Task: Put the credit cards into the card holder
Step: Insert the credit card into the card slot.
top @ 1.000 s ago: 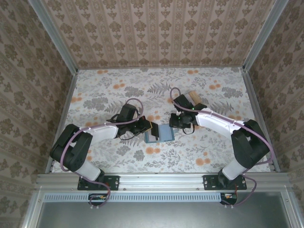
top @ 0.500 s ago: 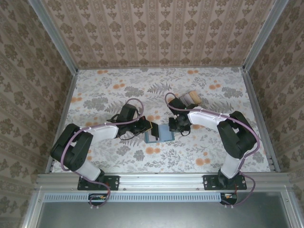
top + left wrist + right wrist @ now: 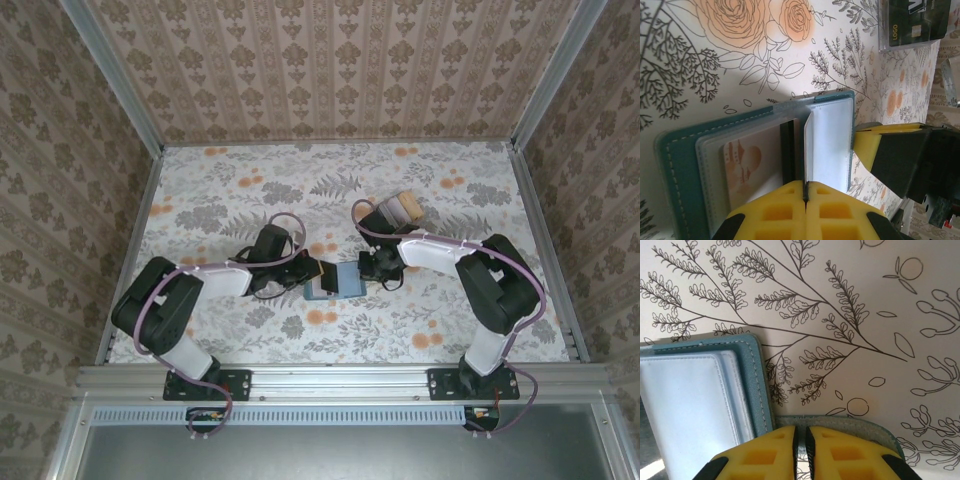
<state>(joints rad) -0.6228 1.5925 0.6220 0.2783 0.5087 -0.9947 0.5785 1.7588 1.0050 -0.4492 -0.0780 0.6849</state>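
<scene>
Looking from above, I find the small, flat, teal-blue bifold card holder (image 3: 342, 281) lying open near the middle of the floral-printed table (image 3: 230, 180), a little toward the near edge, between my two pincers. The left gripper (image 3: 805, 186) is clenched: its yellow pads meet on the free edge of one clear plastic sleeve leaf (image 3: 827, 140) of the holder and hold it standing up like a page. Behind that leaf a thin tan credit card (image 3: 747, 170) with a printed picture sits in a sleeve, beside a dark stripe that I cannot identify. The right gripper (image 3: 800, 432) has its pads almost together over the rounded closing tab that sticks out from the teal cover on the right side. I judge that it pinches this tab to pin the holder down, though the contact itself is hidden. The other credit cards (image 3: 403, 207), pastel ones, stand in a small dark-sided clear box (image 3: 912, 22) toward the far edge, right of the middle. I expect the holder to be light and floppy and its sleeves slippery, so the closing tab is the best place to hold it. The cards look thin, stiff and smooth; I would take one by its short edge, out of the box.
</scene>
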